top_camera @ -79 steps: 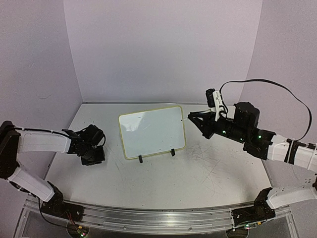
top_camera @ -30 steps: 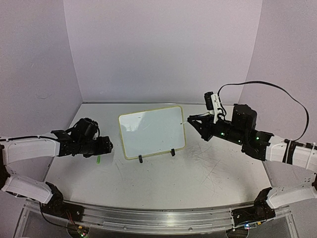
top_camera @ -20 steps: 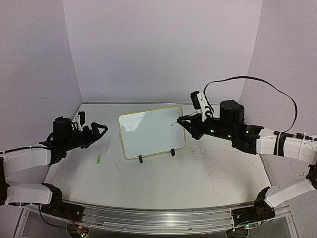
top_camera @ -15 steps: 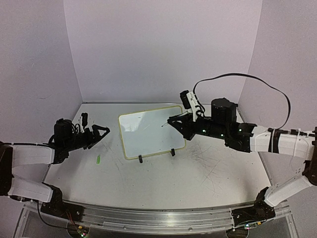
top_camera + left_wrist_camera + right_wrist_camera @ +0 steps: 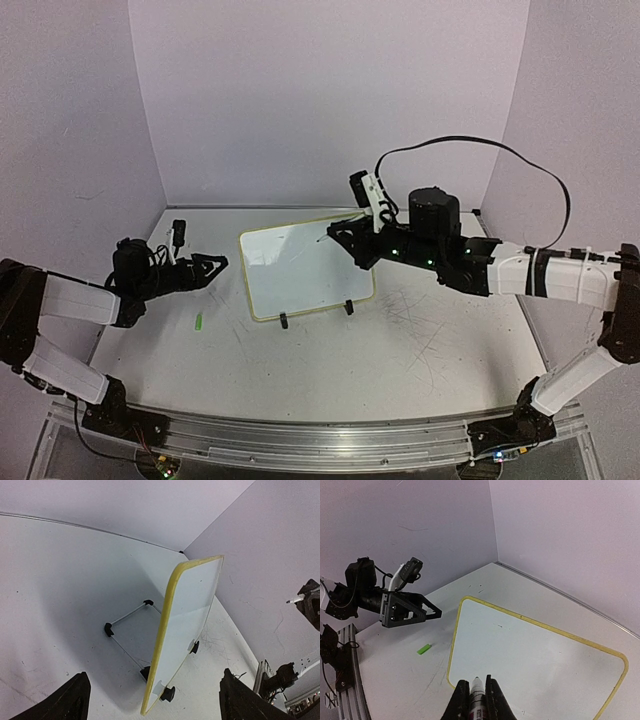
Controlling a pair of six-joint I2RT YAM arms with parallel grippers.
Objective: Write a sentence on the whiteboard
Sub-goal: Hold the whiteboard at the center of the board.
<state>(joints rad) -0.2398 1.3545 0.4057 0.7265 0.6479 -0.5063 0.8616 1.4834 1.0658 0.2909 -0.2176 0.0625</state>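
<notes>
The whiteboard [image 5: 305, 268], white with a thin yellow frame, stands tilted on two black feet at mid-table. Its face is blank; the sentence is not in view. My right gripper [image 5: 340, 238] hovers over the board's upper right part, shut on a marker [image 5: 478, 700] whose tip points at the board [image 5: 535, 655]. Left of the board, my left gripper [image 5: 212, 266] is open and holds nothing. In the left wrist view the board's yellow left edge [image 5: 167, 630] stands between the spread fingers [image 5: 75, 700], some way ahead of them.
A small green marker cap [image 5: 198, 321] lies on the scratched table left of the board, also seen as the cap [image 5: 424, 649] in the right wrist view. A black cable loops above the right arm [image 5: 500, 265]. Purple walls close in the back and sides.
My left gripper has opened, left the green cap on the table and swung back to point at the board's left edge. The right gripper has carried the marker leftward over the board.
</notes>
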